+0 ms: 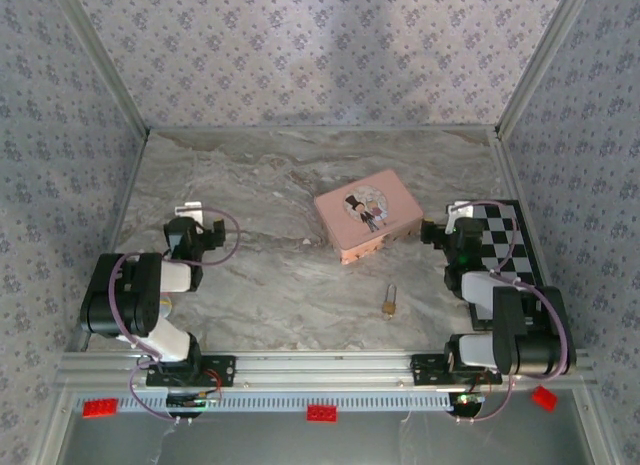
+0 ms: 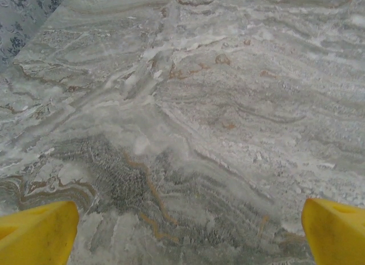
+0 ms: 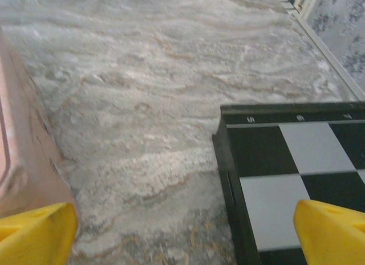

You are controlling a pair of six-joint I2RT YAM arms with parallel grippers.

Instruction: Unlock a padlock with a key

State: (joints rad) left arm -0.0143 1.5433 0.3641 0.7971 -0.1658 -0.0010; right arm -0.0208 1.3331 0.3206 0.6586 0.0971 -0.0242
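Observation:
The padlock (image 1: 388, 304), a tiny brass body with a thin silver shackle, lies on the marble table in front of the pink tin, nearer the right arm. The key is hidden or too small to tell apart from the padlock. My left gripper (image 1: 196, 219) hovers over bare marble at the left, far from the padlock. In the left wrist view its yellow fingertips (image 2: 37, 233) stand wide apart with nothing between them, so the left gripper (image 2: 188, 237) is open. My right gripper (image 1: 446, 225) sits between the tin and the checkerboard. The right gripper (image 3: 182, 236) is open and empty.
A pink rectangular tin (image 1: 367, 213) with a cartoon couple lies mid-table, and its side (image 3: 20, 162) is close to my right gripper's left finger. A black-and-white checkerboard (image 1: 506, 243) lies at the right edge; its corner (image 3: 268, 162) is under the right finger. Patterned walls enclose the table.

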